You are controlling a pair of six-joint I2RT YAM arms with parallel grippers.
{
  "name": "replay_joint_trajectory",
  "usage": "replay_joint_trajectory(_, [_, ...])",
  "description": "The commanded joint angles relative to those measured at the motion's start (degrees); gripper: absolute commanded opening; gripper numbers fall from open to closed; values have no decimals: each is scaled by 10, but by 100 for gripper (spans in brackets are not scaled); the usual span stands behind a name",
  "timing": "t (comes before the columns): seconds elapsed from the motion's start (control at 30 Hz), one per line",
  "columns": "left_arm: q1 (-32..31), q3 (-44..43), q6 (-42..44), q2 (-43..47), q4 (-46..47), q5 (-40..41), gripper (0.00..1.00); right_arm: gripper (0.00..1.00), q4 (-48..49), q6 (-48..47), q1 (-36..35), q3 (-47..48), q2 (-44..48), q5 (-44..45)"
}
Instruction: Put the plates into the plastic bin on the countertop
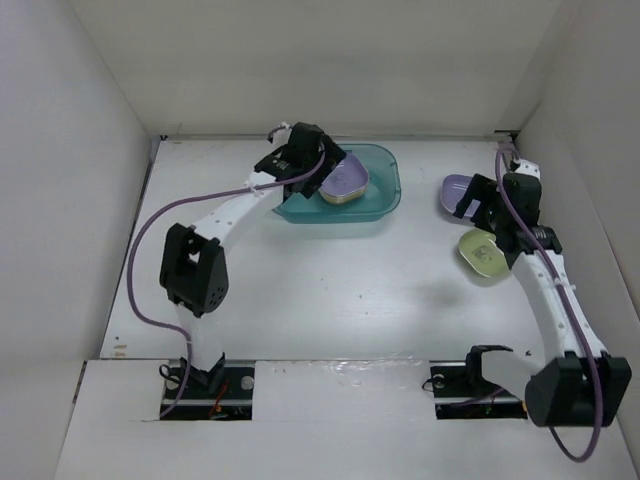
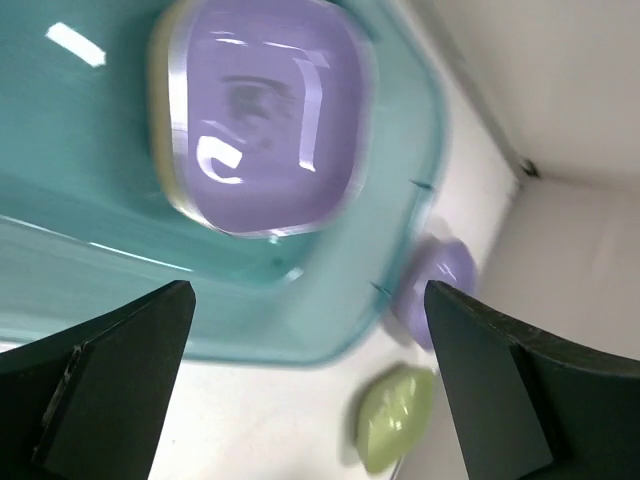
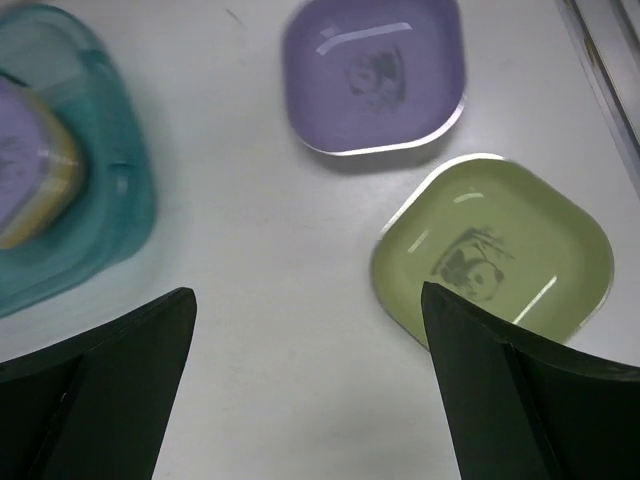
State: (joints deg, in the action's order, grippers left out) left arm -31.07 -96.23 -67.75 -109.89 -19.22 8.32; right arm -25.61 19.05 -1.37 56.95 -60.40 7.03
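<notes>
The teal plastic bin (image 1: pixel 382 190) sits at the back middle of the white countertop (image 1: pixel 330 290). A lavender plate (image 1: pixel 345 180) lies in it on top of a yellowish one (image 3: pixel 55 175); it shows in the left wrist view (image 2: pixel 265 110) too. A second lavender plate (image 1: pixel 455 190) and a pale green plate (image 1: pixel 482 252) lie on the countertop at the right, seen closely in the right wrist view (image 3: pixel 372 75) (image 3: pixel 495 255). My left gripper (image 2: pixel 305 330) is open and empty above the bin's near wall (image 2: pixel 300 320). My right gripper (image 3: pixel 305 350) is open and empty, above the countertop by the loose plates.
White walls (image 1: pixel 70 200) bound the countertop on the left, back and right. The right wall stands close to the right of the two loose plates. Purple cables (image 1: pixel 135 270) trail along both arms.
</notes>
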Motion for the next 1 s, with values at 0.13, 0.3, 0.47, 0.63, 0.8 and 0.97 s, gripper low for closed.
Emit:
replay_joint_trajectory(0.13, [-8,41,179,160,58,-65,100,100,78,-4,85,45,-138,21])
replay_joint_trajectory(0.3, [-8,73,278,187,49,-119,100,99,52,-22,97,170,-311,73])
replay_joint_trajectory(0.47, [-8,119,312,232,23,-114,100,99,52,-11,127,220,-414,98])
replay_joint_trajectory(0.63, [-8,160,335,295,14,-115,100,91,46,-11,150,279,-524,38])
replay_joint_trajectory(0.8, [-3,160,336,319,-5,-117,100,74,-20,-17,150,344,-582,30])
replay_joint_trajectory(0.97, [2,155,341,332,-18,-101,100,50,-53,-12,137,435,-627,25])
